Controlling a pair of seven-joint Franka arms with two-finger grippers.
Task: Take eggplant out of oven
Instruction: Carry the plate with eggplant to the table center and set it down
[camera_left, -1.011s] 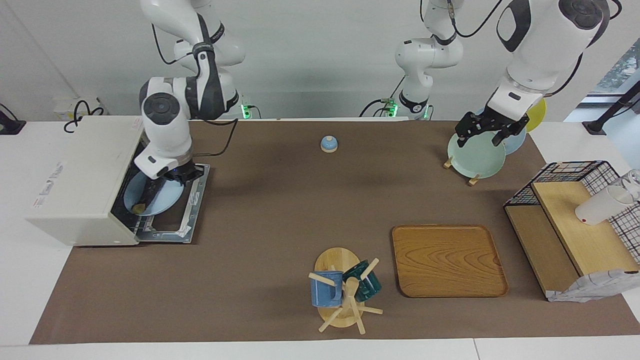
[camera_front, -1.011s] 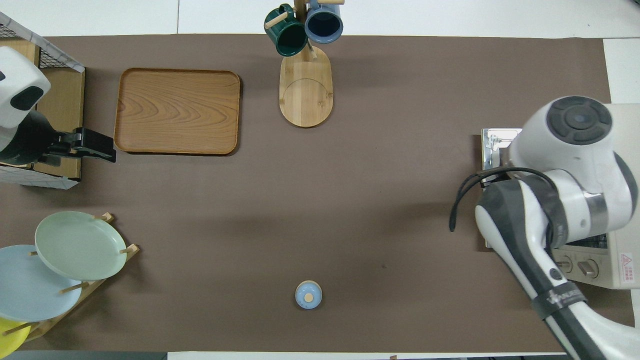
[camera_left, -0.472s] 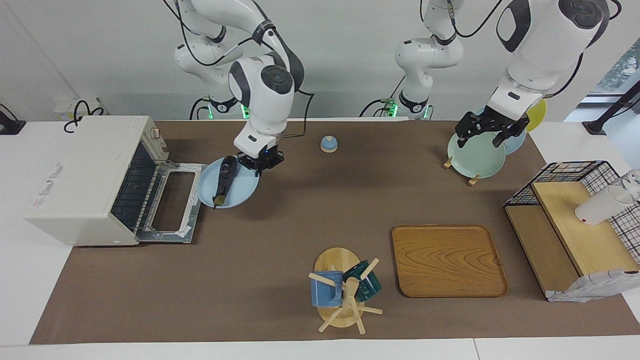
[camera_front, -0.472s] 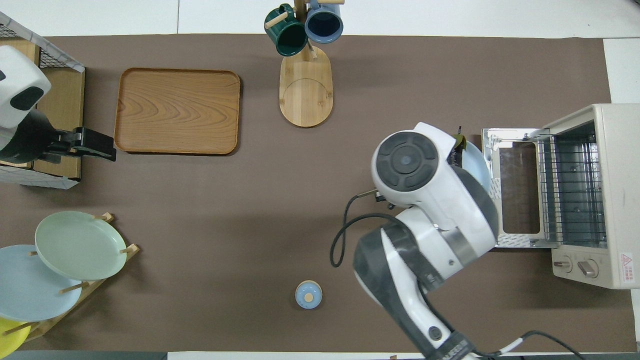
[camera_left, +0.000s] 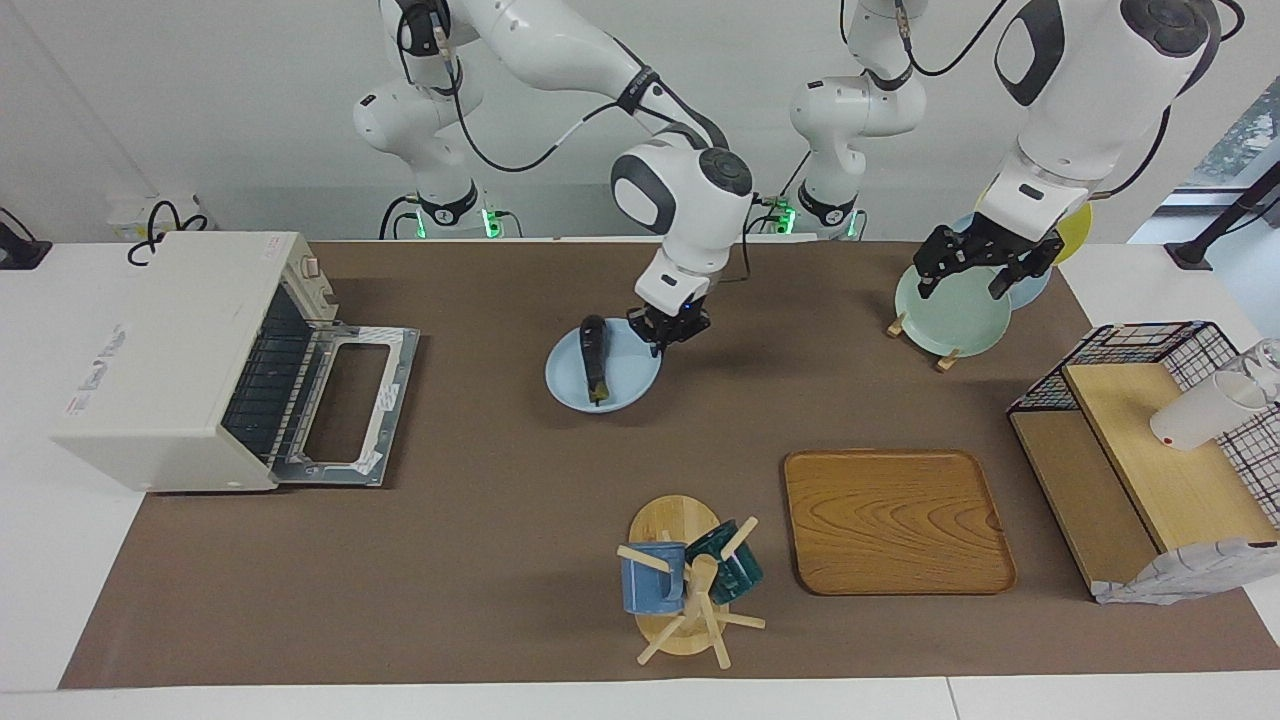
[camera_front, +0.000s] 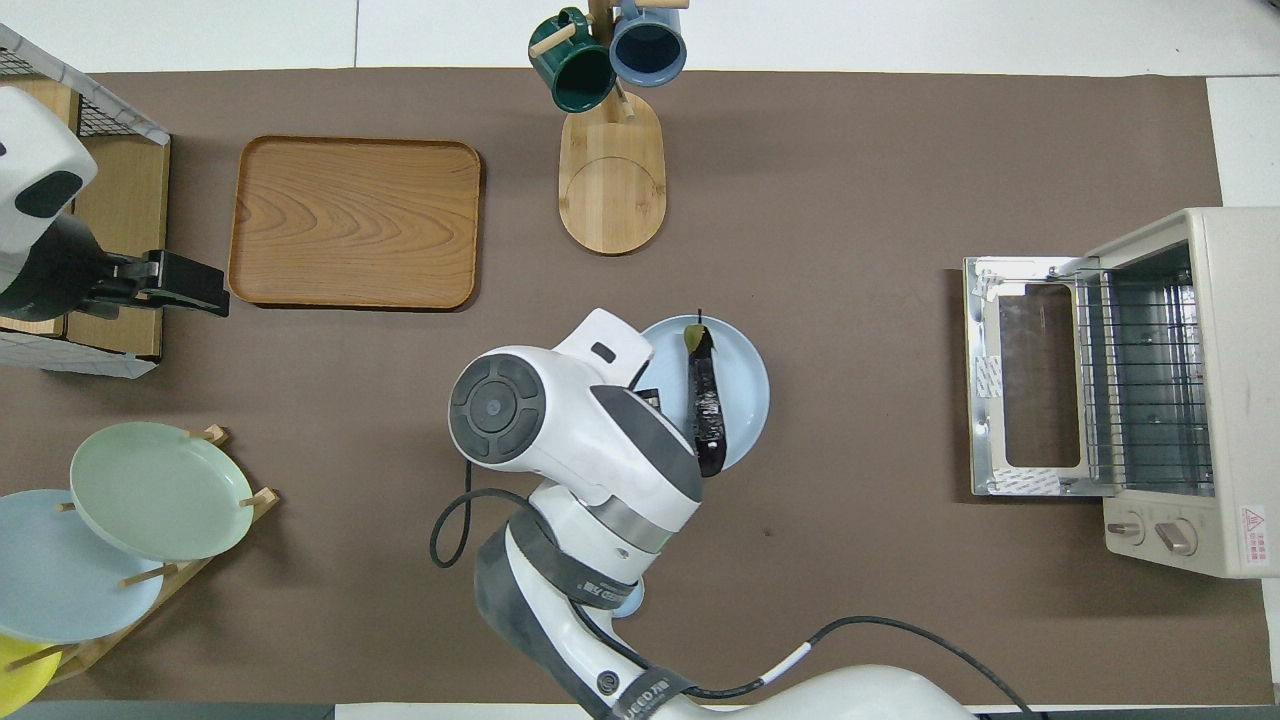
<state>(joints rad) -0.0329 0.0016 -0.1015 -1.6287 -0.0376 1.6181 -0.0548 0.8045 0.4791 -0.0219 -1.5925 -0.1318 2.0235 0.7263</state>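
Plate (camera_left: 570, 382) with the eggplant (camera_left: 594, 356) was inside the oven (camera_left: 160, 365) a second ago — now it sits mid-worktop (camera_left: 480, 500), well apart from the oven, between it and the plate rack (camera_left: 945, 352). Eggplant lies lengthwise on the plate, stem end away from the robots. Oven door is down, the wire rack bare. My read: extraction is essentially done, only release and retreat left.

Right gripper (camera_left: 668, 330) has swung from the oven mouth to the plate's rim; jaws look closed on that rim, though the overhead view hides them under the wrist. Left gripper (camera_left: 978, 262) waits by the wire shelf as before, jaws spread, holding nothing.

Count:
- eggplant — 1
- oven — 1
- plates — 4: one under the eggplant, three in the rack
- mugs (camera_left: 688, 575) on the mug tree — 2
- wooden tray (camera_left: 895, 520) — 1
- wire shelf (camera_left: 1150, 440) with a white cup (camera_left: 1200, 412) on it — 1 each
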